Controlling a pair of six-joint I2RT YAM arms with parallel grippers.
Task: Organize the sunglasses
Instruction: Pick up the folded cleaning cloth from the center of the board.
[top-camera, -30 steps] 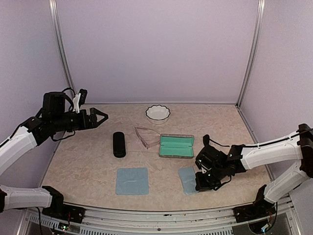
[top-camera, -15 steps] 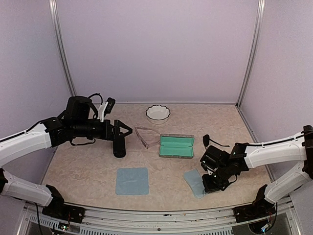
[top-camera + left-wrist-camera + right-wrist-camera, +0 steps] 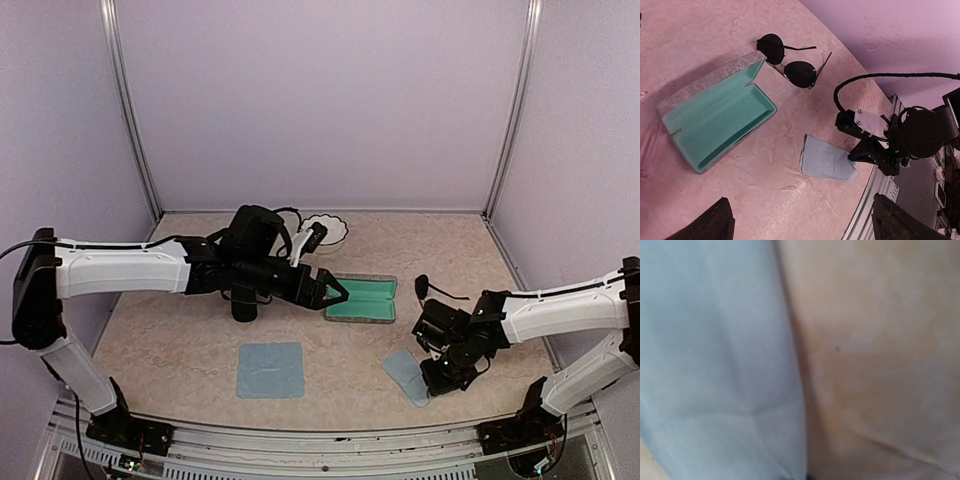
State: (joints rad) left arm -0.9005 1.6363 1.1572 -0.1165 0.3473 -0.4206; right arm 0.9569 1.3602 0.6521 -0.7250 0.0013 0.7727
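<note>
The round dark-lensed sunglasses (image 3: 790, 64) lie past the far end of the open grey case with teal lining (image 3: 715, 125); from above they (image 3: 428, 288) sit right of that case (image 3: 360, 298). The pale-framed pair is hidden behind my left arm. My left gripper (image 3: 335, 293) hovers open over the case's left end, its fingertips (image 3: 715, 222) spread wide with nothing between them. My right gripper (image 3: 438, 378) is shut on a corner of the small blue cloth (image 3: 405, 376), low on the table; up close, the right wrist view shows only that cloth (image 3: 715, 365) and bare table top.
A black oblong case (image 3: 243, 303) lies left of the teal one, partly behind my left arm. A larger blue cloth (image 3: 270, 369) lies near the front. A white scalloped bowl (image 3: 332, 228) stands at the back. Purple walls enclose three sides.
My left arm has swung from the far left across to the teal case, gripper still wide. My right gripper has shifted slightly right, and the small cloth has turned and narrowed with it.
</note>
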